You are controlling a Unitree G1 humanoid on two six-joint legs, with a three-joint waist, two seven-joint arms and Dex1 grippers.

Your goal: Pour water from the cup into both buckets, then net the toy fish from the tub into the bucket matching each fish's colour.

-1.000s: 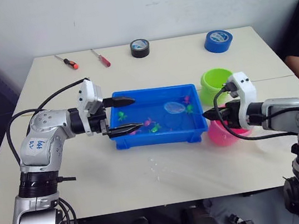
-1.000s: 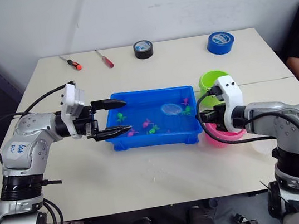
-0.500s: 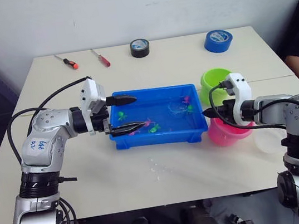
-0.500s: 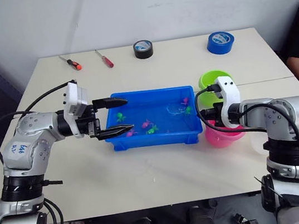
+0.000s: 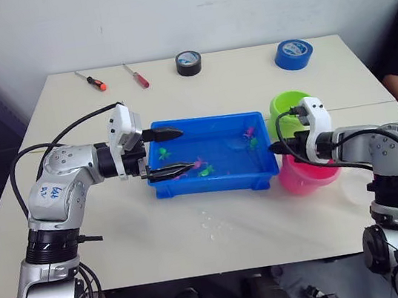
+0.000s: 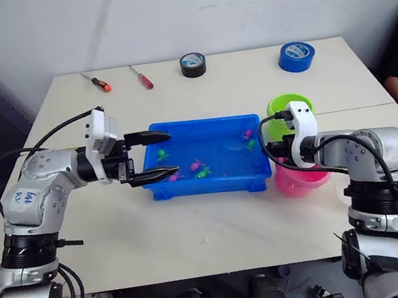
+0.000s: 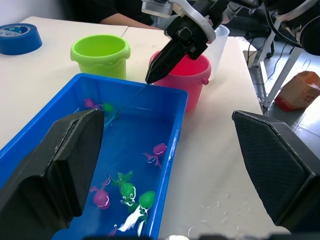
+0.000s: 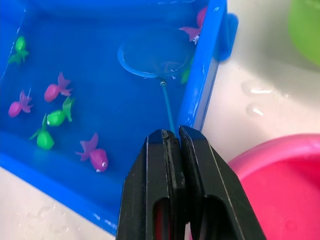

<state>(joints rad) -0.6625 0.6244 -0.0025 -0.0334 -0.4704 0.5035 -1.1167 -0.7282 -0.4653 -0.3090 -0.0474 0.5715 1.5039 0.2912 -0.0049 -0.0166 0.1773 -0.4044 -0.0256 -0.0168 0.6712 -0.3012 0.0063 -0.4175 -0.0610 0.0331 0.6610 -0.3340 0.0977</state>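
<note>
Netting step is on: the right gripper (image 8: 171, 134) has its fingers pressed together on the thin handle of the net (image 8: 156, 58), w/ the light blue hoop dipped into the tub (image 5: 162, 190) at its right end, centre of the head view. In the right wrist view the hoop sits just beside a pink fish (image 8: 192, 33) against the tub wall, w/ a green one partly hidden under the rim near it; can't tell if anything is inside the mesh yet. More toy fish lie further along the tub: pink fish (image 8: 56, 90), another pink (image 8: 95, 154), green fish (image 8: 56, 117). Left gripper (image 5: 164, 153) hovers at the tub's left edge, fingers spread wide, nothing between them, one over the water, one along the front rim. Pink bucket (image 5: 302, 174) is right of the tub, just under the right arm; green bucket (image 5: 286, 106) behind it, slightly higher in frame. Clear cup (image 7: 218, 44) stands beyond the pink bucket, so pouring looks done, judging by that and the water drops on the table (image 5: 217, 221) in front of the tub. Next move, I'd say: slide the hoop under that pink fish, lift level so it doesn't slip off, swing a short way right over the pink bucket and tip. Risk: hoop catching the tub rim on the lift.
</note>
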